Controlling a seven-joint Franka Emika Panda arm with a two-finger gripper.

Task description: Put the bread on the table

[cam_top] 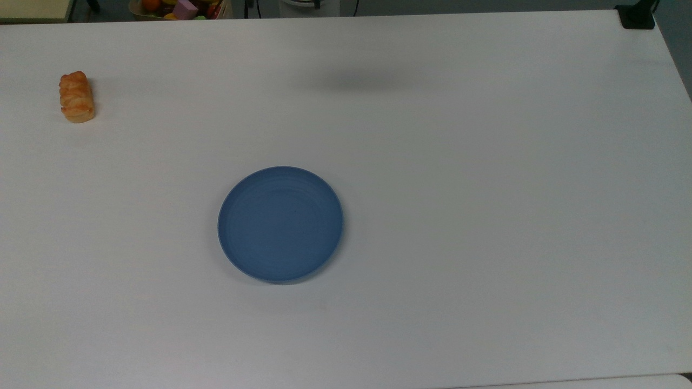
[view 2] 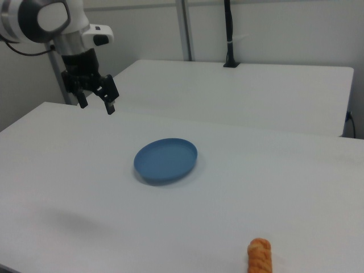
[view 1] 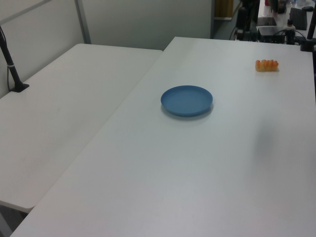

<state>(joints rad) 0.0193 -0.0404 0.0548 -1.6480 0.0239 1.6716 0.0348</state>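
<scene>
Up in the air, the claw [view 2: 96, 104] hangs with its two fingers spread apart and nothing between them, at about ten o'clock from the blue plate [view 2: 166, 160] in the right view. In the top view, the bread [cam_top: 76, 97] lies flat on the white table [cam_top: 486, 189], well apart from the plate at about ten o'clock.
</scene>
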